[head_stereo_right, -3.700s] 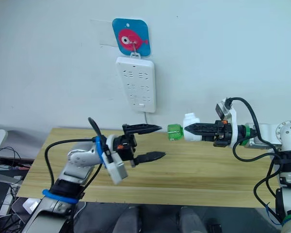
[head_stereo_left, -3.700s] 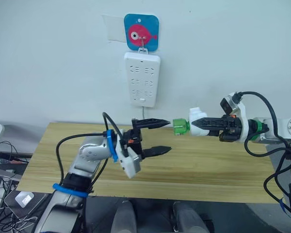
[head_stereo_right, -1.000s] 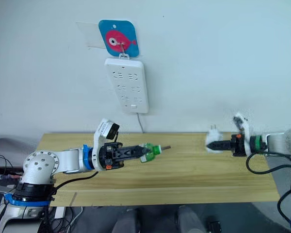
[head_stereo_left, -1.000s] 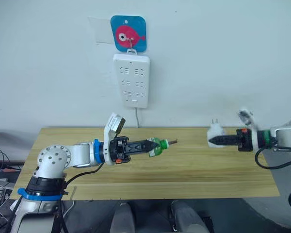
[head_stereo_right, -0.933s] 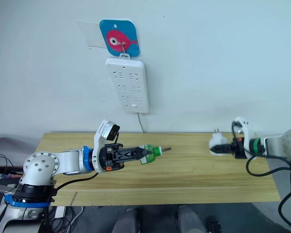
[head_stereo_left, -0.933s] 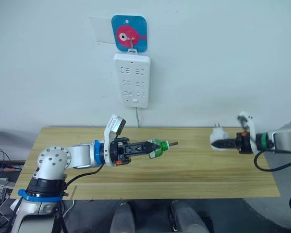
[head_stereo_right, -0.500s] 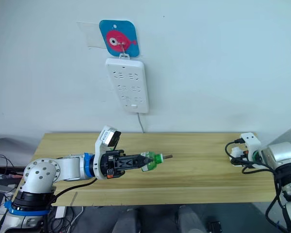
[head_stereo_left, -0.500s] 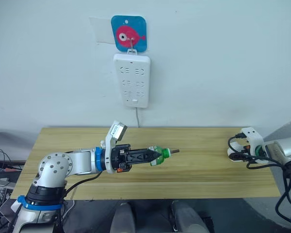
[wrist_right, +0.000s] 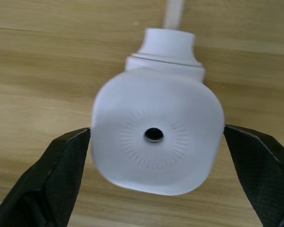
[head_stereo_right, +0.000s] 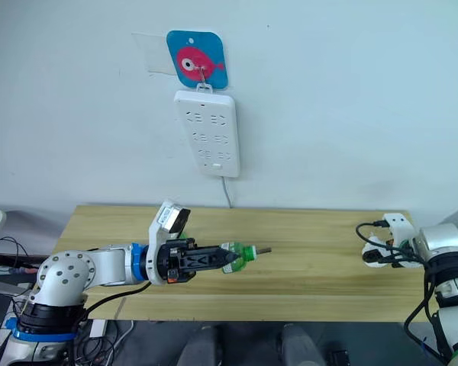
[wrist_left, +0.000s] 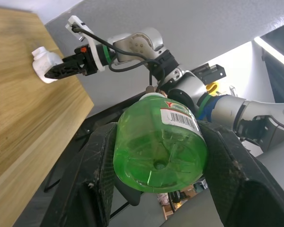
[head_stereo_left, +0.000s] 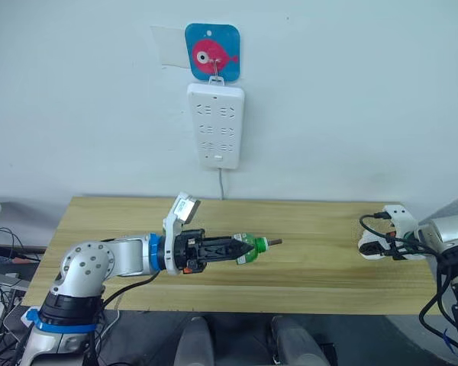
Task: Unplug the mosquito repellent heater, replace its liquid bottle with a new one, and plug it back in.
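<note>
Table (head_stereo_left: 320,267): I see a long wooden tabletop running across my view, set against a pale wall.
Power strip (head_stereo_left: 216,126): white, multi-socket, hanging upright on the wall above the table's far edge, under a blue tag with a pink fish (head_stereo_left: 212,52); its cable drops behind the table.
Left gripper (head_stereo_left: 240,248): my left arm reaches across the middle of the table, and its two black fingers are clamped on the green bottle, one on each side of the body as the left wrist view shows.
Right gripper (wrist_right: 154,177): at the table's right end, low over the wood. In the right wrist view the two finger pads sit at either flank of the heater; they are opening away from its sides, so I read it as being released.
Mosquito repellent heater (wrist_right: 157,137): white and rounded, between the right fingers at the right end of the table, its round face with the small dark centre hole turned toward the wrist camera. I see it from afar in the left wrist view too (wrist_left: 43,61), on the wood, well apart from the bottle.
Green bottle (wrist_left: 158,142): translucent green with a printed label, lying roughly level in the left grip above the table's middle, its neck and thin wick pointing toward the right arm.
</note>
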Robot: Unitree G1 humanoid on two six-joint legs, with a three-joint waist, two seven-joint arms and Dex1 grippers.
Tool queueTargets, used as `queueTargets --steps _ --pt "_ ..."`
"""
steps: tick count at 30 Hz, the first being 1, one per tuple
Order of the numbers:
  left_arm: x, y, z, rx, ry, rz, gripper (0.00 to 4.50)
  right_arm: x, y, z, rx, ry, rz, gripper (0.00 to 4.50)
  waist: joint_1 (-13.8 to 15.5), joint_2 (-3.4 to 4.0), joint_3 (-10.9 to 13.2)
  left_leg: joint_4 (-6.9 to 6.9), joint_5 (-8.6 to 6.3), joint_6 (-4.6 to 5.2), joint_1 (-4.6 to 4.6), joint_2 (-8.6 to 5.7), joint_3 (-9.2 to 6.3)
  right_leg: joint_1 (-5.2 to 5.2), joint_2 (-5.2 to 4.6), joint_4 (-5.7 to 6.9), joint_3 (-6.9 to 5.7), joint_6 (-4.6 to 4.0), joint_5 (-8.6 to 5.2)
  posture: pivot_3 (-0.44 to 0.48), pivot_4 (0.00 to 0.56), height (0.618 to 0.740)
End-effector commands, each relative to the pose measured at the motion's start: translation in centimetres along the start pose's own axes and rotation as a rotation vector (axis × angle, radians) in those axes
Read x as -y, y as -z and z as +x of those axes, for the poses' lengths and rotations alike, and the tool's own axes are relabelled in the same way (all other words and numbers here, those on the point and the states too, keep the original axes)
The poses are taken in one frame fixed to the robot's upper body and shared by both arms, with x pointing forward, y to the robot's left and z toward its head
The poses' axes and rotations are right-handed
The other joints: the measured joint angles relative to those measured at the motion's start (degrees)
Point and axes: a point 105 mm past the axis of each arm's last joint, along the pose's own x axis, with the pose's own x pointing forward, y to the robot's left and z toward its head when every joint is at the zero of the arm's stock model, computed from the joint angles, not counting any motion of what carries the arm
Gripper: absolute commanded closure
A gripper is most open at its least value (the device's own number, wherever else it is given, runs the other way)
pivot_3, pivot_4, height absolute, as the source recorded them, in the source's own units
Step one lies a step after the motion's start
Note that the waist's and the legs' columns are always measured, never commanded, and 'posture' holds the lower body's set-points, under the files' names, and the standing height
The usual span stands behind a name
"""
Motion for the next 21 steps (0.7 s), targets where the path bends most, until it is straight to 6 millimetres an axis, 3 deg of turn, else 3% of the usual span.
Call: queueTargets --steps 1,6,8,10,12,17,21 --pt "0.7 -0.4 -0.1 -0.007 0.033 0.031 2.27 0.3 -1.3 -2.4 0.056 0.002 -0.050 0.02 -0.03 0.01 0.00 0.00 0.00 0.00 0.00 0.00 0.00 0.00 0.00 0.00 0.00 0.00 0.00 -0.081 0.205 0.740" --pt "0.5 -1.0 -0.1 0.022 0.034 0.051 2.27 -0.7 -4.2 -7.1 0.188 0.007 -0.132 0.02 -0.12 0.08 0.04 0.00 0.00 0.00 0.00 0.00 0.00 -0.01 -0.01 0.00 0.01 0.01 0.00 -0.096 0.201 0.740" --pt "0.4 -1.1 -0.2 0.026 0.034 0.056 2.27 -1.0 -4.4 -7.8 0.204 0.004 -0.123 0.02 -0.23 0.06 0.04 -0.01 -0.01 0.00 0.01 0.01 -0.01 0.00 0.00 0.00 0.01 0.01 0.00 -0.096 0.201 0.740" --pt "-0.2 -2.2 0.7 0.079 -0.035 0.228 2.27 -5.5 -7.8 -10.1 0.423 -0.199 -0.022 0.02 -0.39 0.06 0.04 -0.01 -0.01 0.00 0.01 0.03 -0.04 0.01 0.02 -0.01 -0.02 0.00 0.00 -0.134 0.201 0.740" --pt "-0.4 -3.5 1.6 0.125 -0.098 0.443 2.27 -8.6 -9.4 -12.0 0.593 -0.381 0.108 0.02 -1.18 0.07 0.04 0.02 0.00 -0.02 0.03 0.07 0.01 0.02 0.04 0.05 0.04 -0.01 0.01 -0.141 0.198 0.740" --pt "-1.0 -7.4 2.5 0.302 -0.238 0.717 2.27 -12.8 -9.9 -13.2 0.854 -0.676 0.329 0.02 -0.66 0.06 0.04 -0.09 0.14 -0.29 -0.04 0.07 -0.11 0.05 -0.02 0.02 -0.01 -0.02 0.02 -0.140 0.202 0.740" --pt "-1.6 -8.3 3.6 0.333 -0.317 0.885 2.27 -16.9 -8.9 -13.7 0.951 -0.875 0.473 0.02 -0.63 0.08 0.04 -0.18 0.07 -0.33 -0.10 0.04 0.03 -0.07 -0.07 -0.04 0.02 -0.01 0.02 -0.137 0.200 0.740"
